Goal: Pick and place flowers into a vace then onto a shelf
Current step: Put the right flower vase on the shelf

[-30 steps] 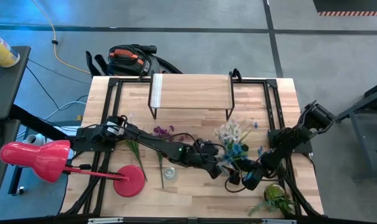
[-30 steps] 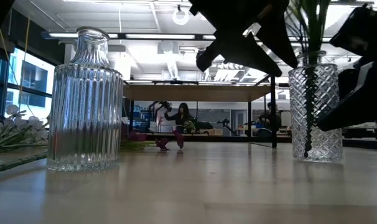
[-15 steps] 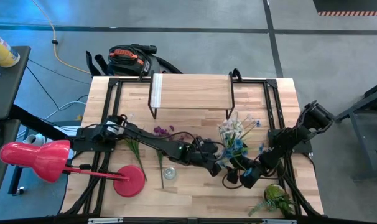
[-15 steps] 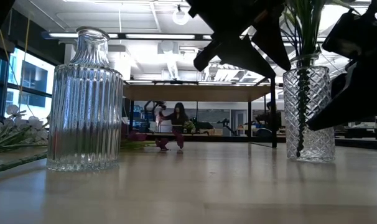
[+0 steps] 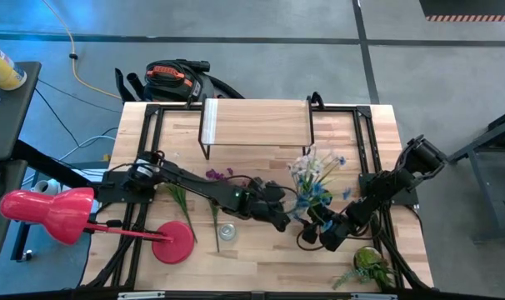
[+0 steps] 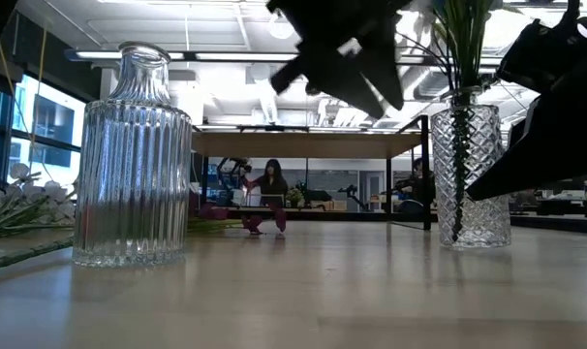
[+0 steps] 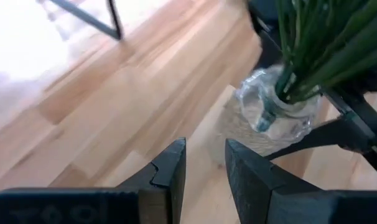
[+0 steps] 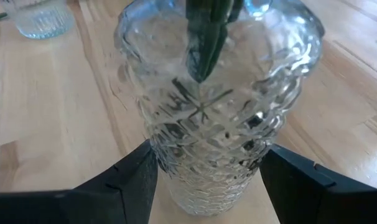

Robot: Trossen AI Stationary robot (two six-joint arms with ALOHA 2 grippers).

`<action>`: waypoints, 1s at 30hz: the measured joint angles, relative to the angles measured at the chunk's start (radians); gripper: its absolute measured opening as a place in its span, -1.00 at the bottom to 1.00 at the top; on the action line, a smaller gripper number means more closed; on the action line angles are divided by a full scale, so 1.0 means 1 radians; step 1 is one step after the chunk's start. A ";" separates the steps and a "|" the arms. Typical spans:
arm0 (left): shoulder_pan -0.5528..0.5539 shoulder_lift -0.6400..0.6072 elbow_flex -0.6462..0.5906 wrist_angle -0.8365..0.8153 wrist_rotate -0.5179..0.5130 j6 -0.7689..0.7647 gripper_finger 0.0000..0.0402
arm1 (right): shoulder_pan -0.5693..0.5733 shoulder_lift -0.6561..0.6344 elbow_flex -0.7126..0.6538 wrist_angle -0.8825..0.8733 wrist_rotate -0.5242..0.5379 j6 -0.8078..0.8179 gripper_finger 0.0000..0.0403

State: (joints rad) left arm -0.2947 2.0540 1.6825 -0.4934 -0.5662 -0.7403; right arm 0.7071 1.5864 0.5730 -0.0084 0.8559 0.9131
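A diamond-cut glass vase (image 8: 216, 93) stands on the table right of centre, with blue and white flowers (image 5: 315, 177) upright in it. My right gripper (image 8: 207, 186) is shut on it. My left gripper (image 7: 204, 168) hovers just left of the vase (image 7: 272, 112), open by a narrow gap with nothing between its fingers. More flowers lie loose on the table at the left: purple ones (image 5: 217, 175) and green stems (image 5: 179, 200). The shelf (image 5: 257, 125) stands at the far edge. My right gripper pinches the vase's lower wall (image 8: 167, 168) between its two fingers (image 8: 129, 183), one on each side. The fingers come slanting down from the table's right side. The vase stands upright, its base (image 6: 471, 237) on the table.
A ribbed glass bottle (image 5: 227, 232) stands near the front, left of the vase. At the near left are a red lamp and its round base (image 5: 176, 242). A bushy potted plant (image 5: 369, 265) sits at the near right corner.
My left gripper has drawn back from the vase toward the table's left edge and risen a little. The vase has shifted slightly on the table between the right gripper's fingers, and the flower heads have swung toward the far edge.
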 joint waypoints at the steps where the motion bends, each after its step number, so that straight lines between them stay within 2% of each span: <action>1: 0.000 -0.011 0.000 -0.024 -0.013 -0.020 -0.28 | 0.000 0.000 0.000 0.002 0.003 0.000 0.21; 13: -0.007 -0.170 0.001 -0.066 -0.122 -0.066 -0.28 | 0.001 -0.005 0.000 0.019 0.027 -0.015 0.18; 18: -0.007 -0.237 0.002 -0.136 -0.161 -0.087 -0.28 | -0.011 -0.064 0.000 0.017 0.018 -0.026 0.18; 24: -0.029 -0.284 0.002 -0.248 -0.220 -0.154 -0.28 | -0.099 -0.182 0.021 -0.027 0.023 -0.169 0.18; 30: -0.062 -0.285 0.002 -0.325 -0.262 -0.242 -0.28 | -0.245 -0.232 0.136 -0.133 -0.045 -0.371 0.18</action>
State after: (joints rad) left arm -0.3569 1.7691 1.6848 -0.8182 -0.8279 -0.9818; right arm 0.4616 1.3546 0.7090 -0.1418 0.8108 0.5417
